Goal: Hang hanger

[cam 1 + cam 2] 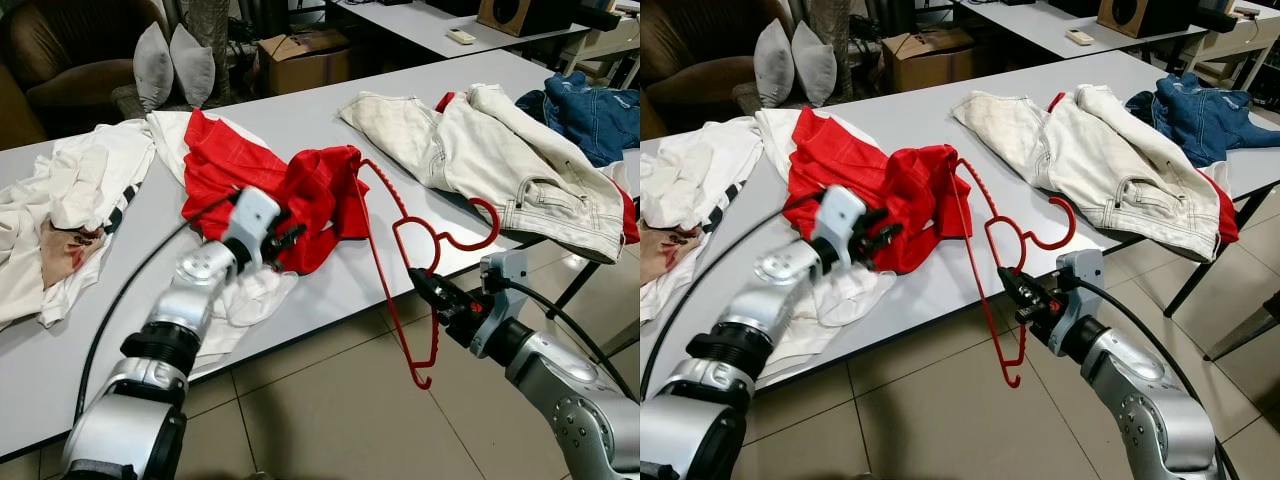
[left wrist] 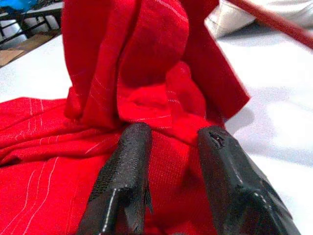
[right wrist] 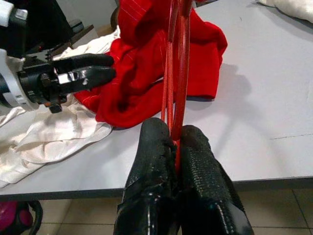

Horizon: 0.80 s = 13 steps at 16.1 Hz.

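Note:
A red hanger slants from the grey table down over its front edge, its top end tucked into a crumpled red shirt. My right gripper is shut on the hanger's thin bars just off the table edge; its wrist view has the hanger rising from between the fingers. My left gripper is moving just above the shirt's near side, open. In the left wrist view the red shirt lies under and beyond the spread fingertips.
White clothes lie at the table's left and under the shirt. Cream jeans and blue denim lie on the right. A cardboard box, grey cushions and another table stand behind. Tiled floor lies below.

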Motion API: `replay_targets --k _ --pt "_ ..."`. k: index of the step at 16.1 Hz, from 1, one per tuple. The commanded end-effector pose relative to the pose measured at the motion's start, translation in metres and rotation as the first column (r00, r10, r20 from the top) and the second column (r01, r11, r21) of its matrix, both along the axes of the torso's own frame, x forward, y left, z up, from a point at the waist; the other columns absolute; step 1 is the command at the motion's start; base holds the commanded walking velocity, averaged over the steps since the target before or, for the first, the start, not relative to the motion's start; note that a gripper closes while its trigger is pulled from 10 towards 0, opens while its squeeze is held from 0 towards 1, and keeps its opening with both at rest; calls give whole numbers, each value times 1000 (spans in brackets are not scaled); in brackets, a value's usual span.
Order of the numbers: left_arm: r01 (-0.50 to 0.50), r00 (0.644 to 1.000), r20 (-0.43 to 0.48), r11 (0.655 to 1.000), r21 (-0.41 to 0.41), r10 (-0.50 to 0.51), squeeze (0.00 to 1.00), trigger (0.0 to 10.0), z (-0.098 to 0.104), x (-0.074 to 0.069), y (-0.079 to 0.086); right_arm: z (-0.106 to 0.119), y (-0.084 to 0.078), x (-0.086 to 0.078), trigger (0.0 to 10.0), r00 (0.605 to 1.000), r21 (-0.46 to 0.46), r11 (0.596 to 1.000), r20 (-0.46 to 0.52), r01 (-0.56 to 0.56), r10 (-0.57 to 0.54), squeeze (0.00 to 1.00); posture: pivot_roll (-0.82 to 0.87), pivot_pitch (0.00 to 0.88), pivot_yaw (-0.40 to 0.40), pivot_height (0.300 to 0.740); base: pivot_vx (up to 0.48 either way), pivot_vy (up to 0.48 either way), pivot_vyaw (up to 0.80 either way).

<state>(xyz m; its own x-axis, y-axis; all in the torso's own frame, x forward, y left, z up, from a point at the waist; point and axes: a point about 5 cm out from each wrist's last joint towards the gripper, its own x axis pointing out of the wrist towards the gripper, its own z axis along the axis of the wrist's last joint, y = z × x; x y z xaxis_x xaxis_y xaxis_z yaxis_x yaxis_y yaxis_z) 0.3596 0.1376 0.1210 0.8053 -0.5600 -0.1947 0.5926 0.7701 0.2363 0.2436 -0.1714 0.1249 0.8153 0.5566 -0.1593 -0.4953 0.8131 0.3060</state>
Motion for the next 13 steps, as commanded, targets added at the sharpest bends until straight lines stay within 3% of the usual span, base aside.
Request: replay_targets --k 1,3,4,7,8,9,10,13 --pt "-27 999 -34 1000 14 27 0 10000 -7 -1 0 2 -3 1 10000 1000 10 1000 12 21 -21 0 -294 0 75 740 0 0 0" --pt "-84 995 -53 995 61 87 0 10000 -14 -2 1 3 -2 1 10000 1000 16 1000 19 22 -23 0 -297 0 86 740 0 0 0" --pt "-111 993 -14 979 169 115 0 10000 -16 -1 5 4 -2 0 10000 999 19 1000 23 24 -24 0 -298 0 90 740 0 0 0" --pt "-112 993 -17 978 178 116 0 10000 -17 -1 4 4 -2 -2 10000 999 23 999 26 32 -33 0 -300 0 103 740 0 0 0" --pt "-108 993 -18 978 177 113 0 7451 -17 -1 3 4 -2 -2 10000 999 24 999 27 33 -34 0 -301 0 104 740 0 0 0" --pt "-108 993 -25 983 150 112 0 3216 -17 -1 0 3 -2 -3 10000 999 26 999 27 36 -37 0 -300 0 105 740 0 0 0" --pt "-96 994 -35 986 133 102 0 0 -17 -2 -3 3 -1 -3 10000 999 27 999 27 37 -38 0 -300 0 106 740 0 0 0" --pt "-64 997 -47 992 105 69 0 0 -18 -4 -8 3 -1 -3 10000 999 30 999 26 38 -39 0 -295 0 107 740 0 0 0"
